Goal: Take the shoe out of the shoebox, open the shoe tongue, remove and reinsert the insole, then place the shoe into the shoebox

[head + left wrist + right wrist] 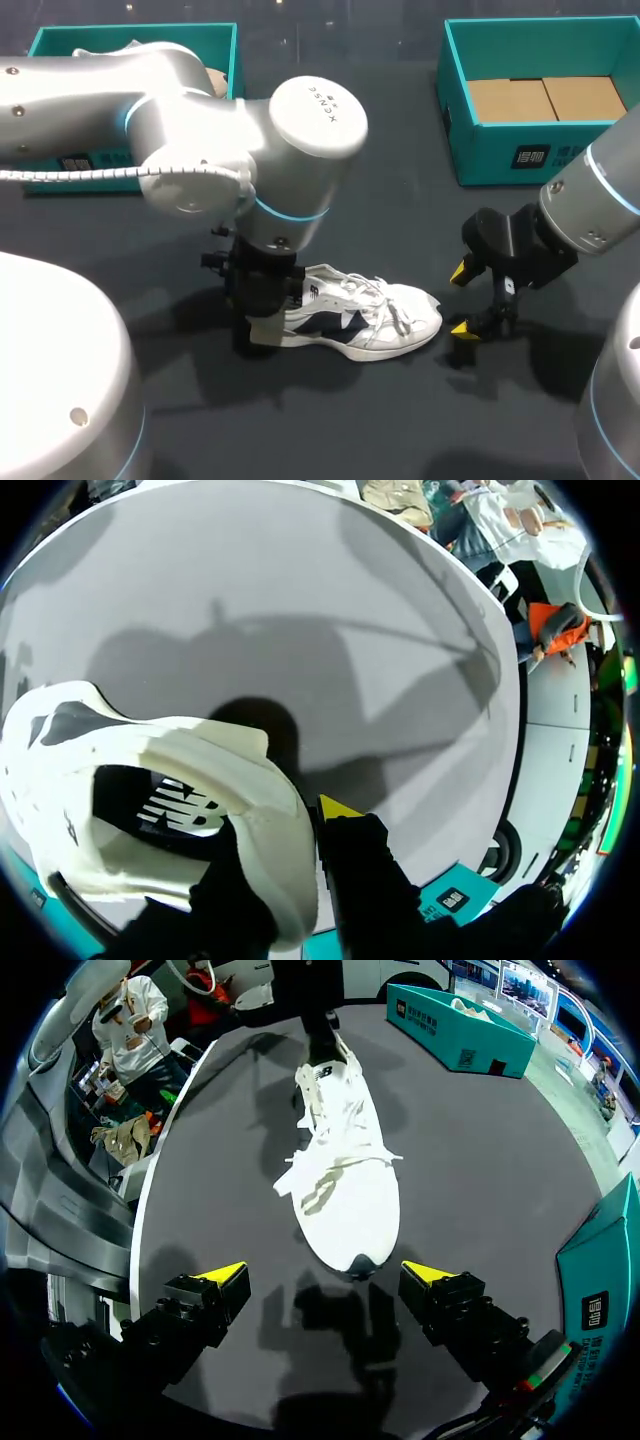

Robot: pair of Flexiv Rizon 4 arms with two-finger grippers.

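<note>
A white sneaker (365, 320) with navy panels lies on its sole on the dark table, toe to the right. My left gripper (265, 322) is shut on its heel. In the left wrist view the heel wall (270, 810) sits between the two fingers of that gripper (290, 832), one inside the shoe and one outside. My right gripper (461, 300) hangs open just right of the toe, touching nothing. From the right wrist the sneaker (340, 1160) points its toe at the gap of the open gripper (328, 1274). The teal shoebox (520, 155) stands at the back right.
A second teal box (60, 35) with something white inside stands at the back left, partly behind my left arm. The shoebox at the back right holds only cardboard flaps (545, 98). Bare dark tabletop (400, 420) lies in front of the shoe.
</note>
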